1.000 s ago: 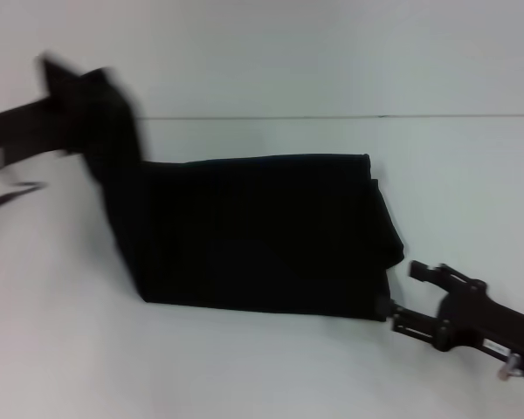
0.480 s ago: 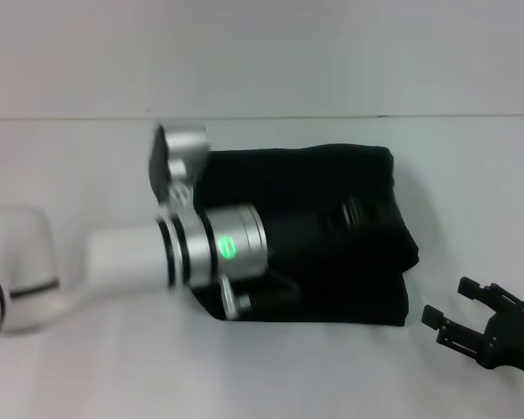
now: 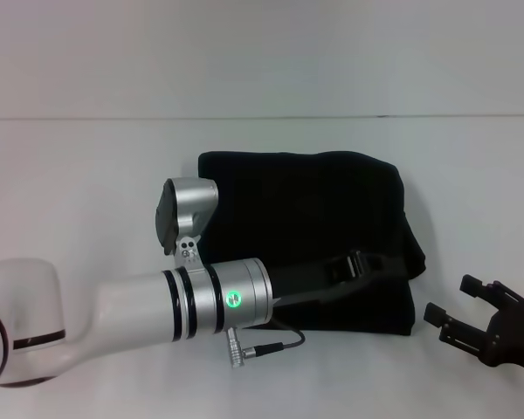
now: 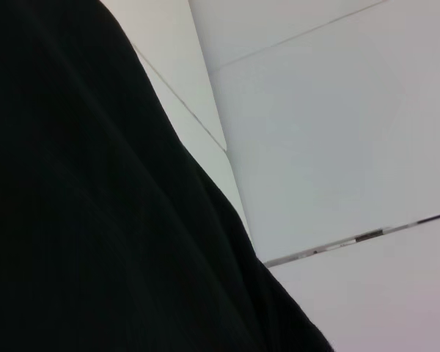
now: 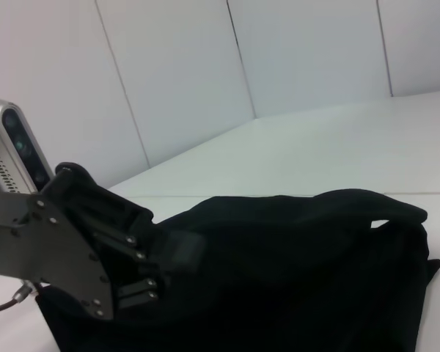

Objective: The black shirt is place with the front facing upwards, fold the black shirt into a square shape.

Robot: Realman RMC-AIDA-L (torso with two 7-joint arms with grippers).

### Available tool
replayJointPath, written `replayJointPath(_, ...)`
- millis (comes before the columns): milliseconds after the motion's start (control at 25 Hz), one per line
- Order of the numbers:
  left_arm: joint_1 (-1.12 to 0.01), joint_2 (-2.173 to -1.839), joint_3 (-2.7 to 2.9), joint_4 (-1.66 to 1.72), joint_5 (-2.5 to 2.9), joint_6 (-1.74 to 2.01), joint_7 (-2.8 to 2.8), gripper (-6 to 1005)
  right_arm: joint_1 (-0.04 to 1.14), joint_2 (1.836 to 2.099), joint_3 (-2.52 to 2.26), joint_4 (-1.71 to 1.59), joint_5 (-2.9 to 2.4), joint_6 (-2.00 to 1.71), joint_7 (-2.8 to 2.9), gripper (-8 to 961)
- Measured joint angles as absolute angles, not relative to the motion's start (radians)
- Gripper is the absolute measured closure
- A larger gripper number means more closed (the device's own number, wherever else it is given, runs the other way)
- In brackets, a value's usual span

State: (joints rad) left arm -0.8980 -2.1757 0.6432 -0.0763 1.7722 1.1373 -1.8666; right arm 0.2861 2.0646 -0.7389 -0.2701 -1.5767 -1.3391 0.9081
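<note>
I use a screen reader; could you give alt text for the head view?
A folded black shirt lies on a white table, roughly square. The left gripper reaches across it, holding the cloth. The right gripper, open, sits off the shirt's right side.

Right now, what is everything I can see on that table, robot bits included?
black shirt: one, black, folded into a rough rectangle, lying mid-table.
table: one, white, under everything.
wall: white panels, behind the table.
cable: one, dark, hanging from the left arm's wrist near the shirt's front edge.
left arm: one, white and silver with a green light, reaching across the shirt.
left gripper: one, black, holding the shirt's right part.
right gripper: one, black, fingers open, over the table right of the shirt, not touching it.
</note>
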Motion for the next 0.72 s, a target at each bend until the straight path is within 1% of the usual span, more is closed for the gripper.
replayJointPath(120, -0.904, -2.176, 0.634, -0.098, 1.772, 1.162, -1.802, 954, 0.286, 2.065, -0.736, -0.27, -1.574, -1.337, 0.908, 50)
replayJointPath(360, -0.88, -2.177, 0.627, -0.093, 1.771, 1.192, -1.755, 869, 0.283, 2.065, -0.708, -0.27, -1.572, -1.332, 0.908, 51)
replayJointPath(560, -0.805, -2.176, 0.648, 0.022, 1.777, 1.319, -1.737, 689, 0.281, 2.065, -0.675, -0.27, -1.572, -1.334, 0.926, 51)
replayJointPath(640, -0.761, -2.173, 0.675, 0.105, 1.782, 1.394, -1.716, 614, 0.285, 2.061, -0.674, -0.27, -1.575, -1.338, 0.956, 51)
replayJointPath(720, -0.688, -2.171, 0.698, 0.224, 1.782, 1.465, -1.699, 540, 0.292, 2.058, -0.68, -0.27, -1.58, -1.352, 0.98, 51)
